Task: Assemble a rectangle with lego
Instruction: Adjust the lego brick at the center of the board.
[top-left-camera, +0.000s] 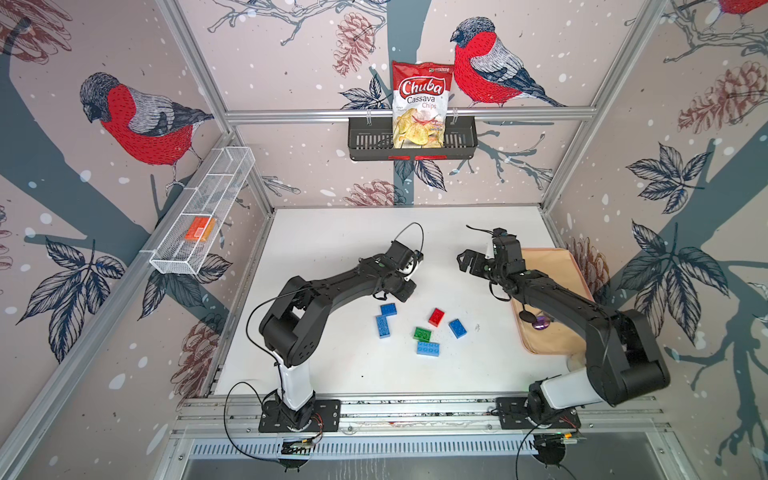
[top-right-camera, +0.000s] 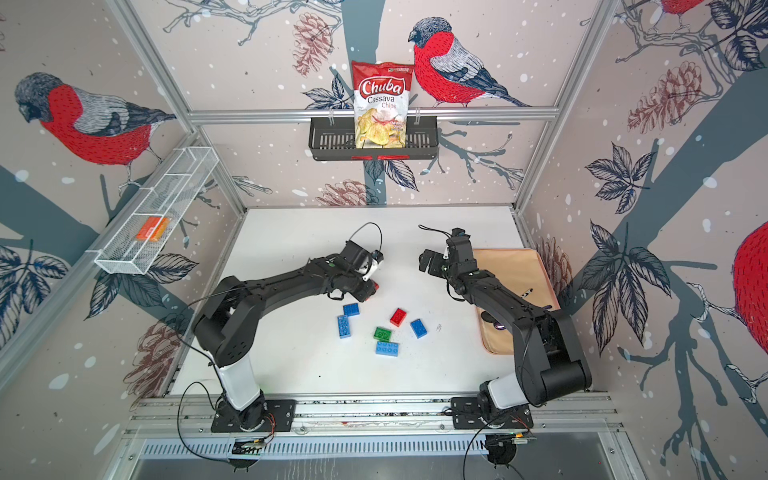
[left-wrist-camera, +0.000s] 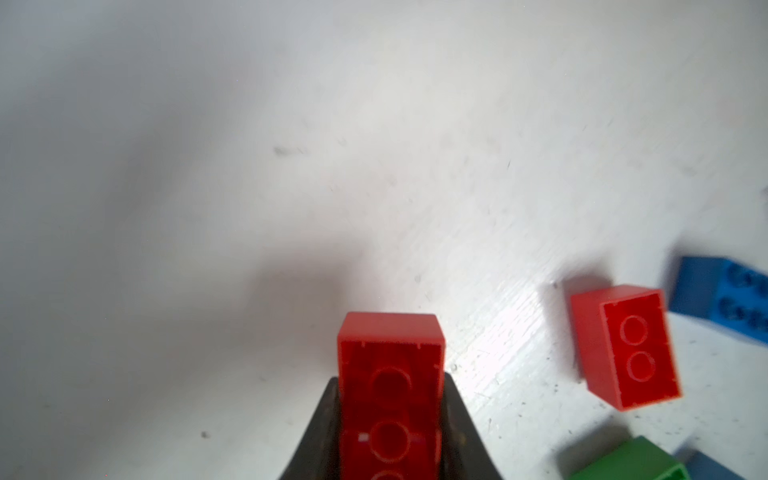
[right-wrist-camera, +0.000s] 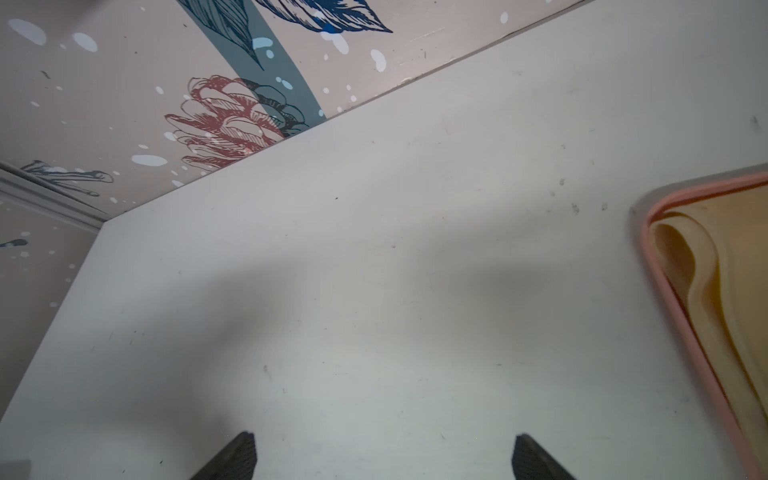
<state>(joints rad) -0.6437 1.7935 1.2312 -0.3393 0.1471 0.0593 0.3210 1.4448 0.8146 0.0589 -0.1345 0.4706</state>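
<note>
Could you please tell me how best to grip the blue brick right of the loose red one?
The blue brick lies flat, studs up, clear all round: probably pinch its two long walls across the short width, from straight above.

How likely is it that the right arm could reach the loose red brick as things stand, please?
Probably yes: the right gripper is open and empty, and bare table lies between it and the loose red brick.
</note>
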